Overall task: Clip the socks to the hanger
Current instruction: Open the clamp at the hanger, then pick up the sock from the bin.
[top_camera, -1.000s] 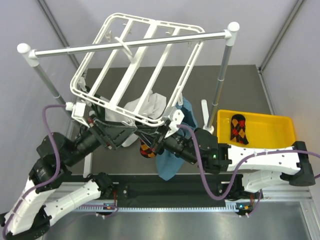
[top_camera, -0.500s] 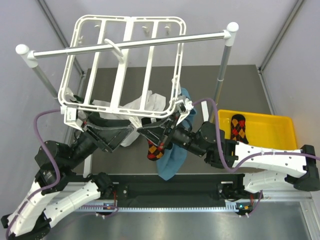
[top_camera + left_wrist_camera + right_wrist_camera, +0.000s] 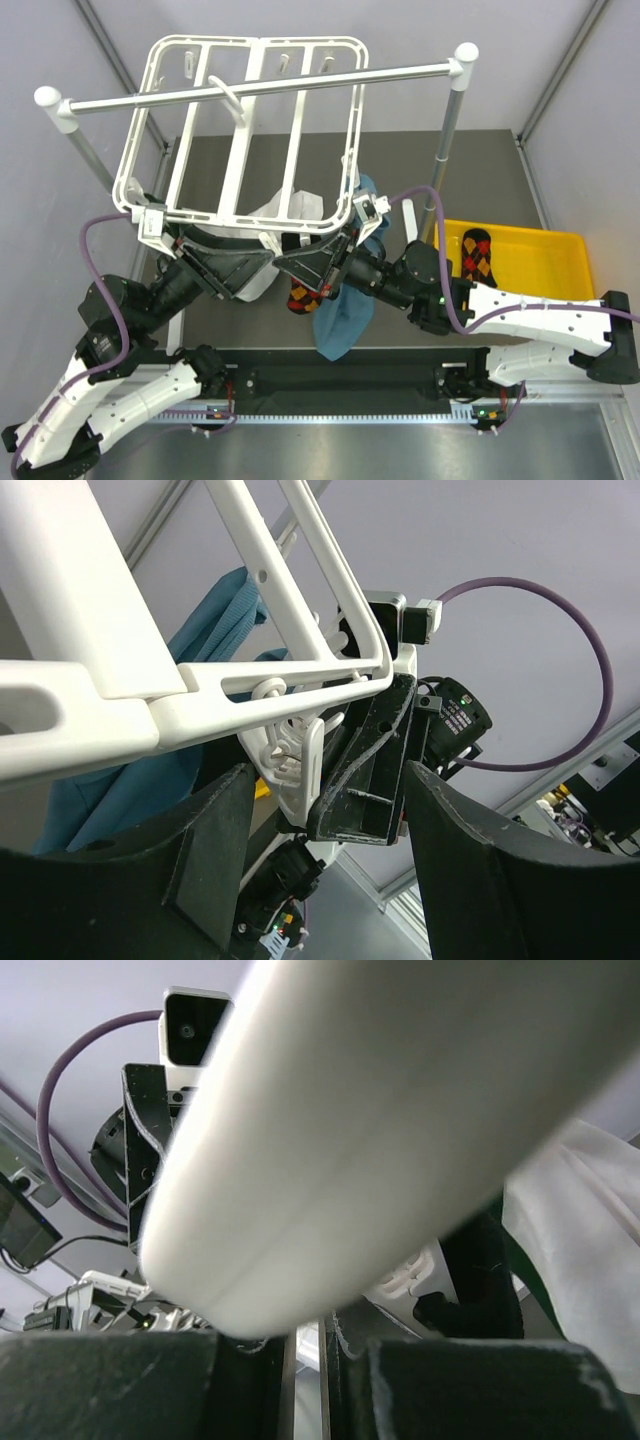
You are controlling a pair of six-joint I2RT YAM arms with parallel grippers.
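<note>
The white hanger hangs from the rail, and both grippers meet under its near edge. My left gripper is open; in its wrist view the left gripper has a dangling white clip and the right gripper's black fingertip between its fingers, touching neither. My right gripper is shut, and one argyle sock hangs from the hanger behind it. In the right wrist view the right gripper sits under a blurred hanger bar. A second sock lies in the yellow bin.
A silver rail with white ball ends on two posts carries the hanger. A teal-blue cloth and a white cloth hang from the hanger's near side, close to both grippers. The dark mat lies beneath.
The hanger has swung from a tilted pose to square. My right gripper turned almost in place at the frame's near edge. The left jaws narrowed slightly around the clip.
</note>
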